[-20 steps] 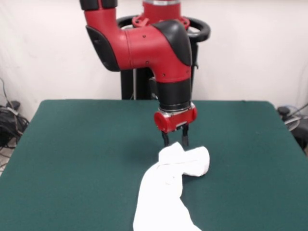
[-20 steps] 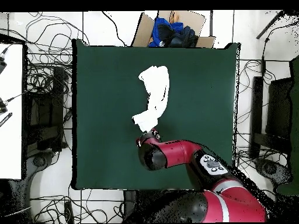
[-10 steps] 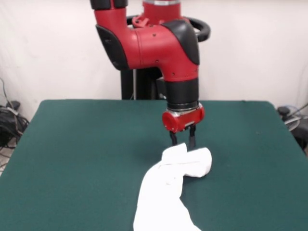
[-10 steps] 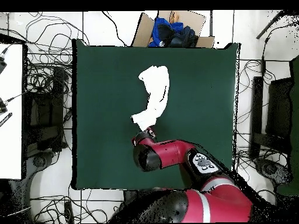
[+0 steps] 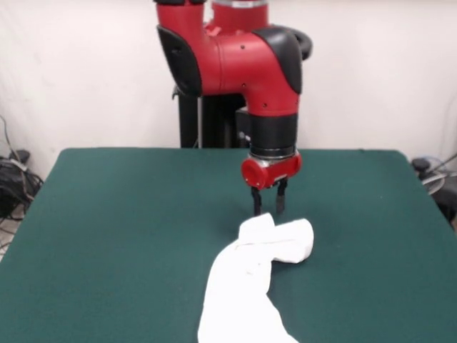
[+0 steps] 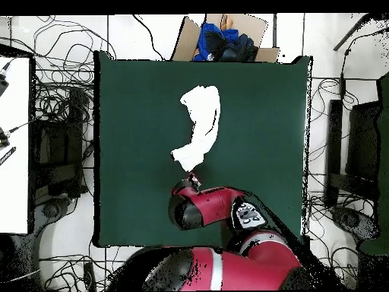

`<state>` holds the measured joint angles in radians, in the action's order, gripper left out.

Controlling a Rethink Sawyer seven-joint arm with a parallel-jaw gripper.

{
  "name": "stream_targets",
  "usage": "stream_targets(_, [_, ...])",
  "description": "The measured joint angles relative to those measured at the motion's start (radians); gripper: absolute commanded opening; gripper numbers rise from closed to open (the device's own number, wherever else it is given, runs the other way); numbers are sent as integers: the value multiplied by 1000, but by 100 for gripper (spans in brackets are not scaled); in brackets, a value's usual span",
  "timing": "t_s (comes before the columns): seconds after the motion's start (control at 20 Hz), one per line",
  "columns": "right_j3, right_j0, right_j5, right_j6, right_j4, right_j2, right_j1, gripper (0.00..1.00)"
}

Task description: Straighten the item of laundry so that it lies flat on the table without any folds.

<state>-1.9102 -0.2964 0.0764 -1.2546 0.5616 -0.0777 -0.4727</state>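
Observation:
The item of laundry (image 5: 255, 275) is a white cloth, bunched into a long twisted strip on the dark green table (image 5: 114, 229). No print shows. One end is rolled into a lump, and the other end runs off the picture's lower edge in the front view. In the overhead view the laundry (image 6: 200, 124) lies near the middle of the table (image 6: 137, 99). My gripper (image 5: 267, 209) hangs just behind and above the lumped end, open, with nothing between its dark fingers (image 5: 256, 203). The red arm covers most of the gripper (image 6: 189, 180) from above.
In the overhead view a cardboard box (image 6: 190, 36) holding blue and dark cloths (image 6: 225, 42) stands just beyond the table's top edge. Cables cover the floor around the table. A white surface (image 6: 14, 144) stands to the left.
The arm's upper part has swung to the right in the front view. The gripper shifted a little right and stayed at about the same height by the lumped end. The laundry has hardly moved.

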Motion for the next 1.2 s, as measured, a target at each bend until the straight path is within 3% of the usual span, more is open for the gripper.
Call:
stream_targets(0.55, [3,134,0,0,-26,162,-29,100])
stream_targets(1.2, [4,135,146,0,-39,214,-72,100])
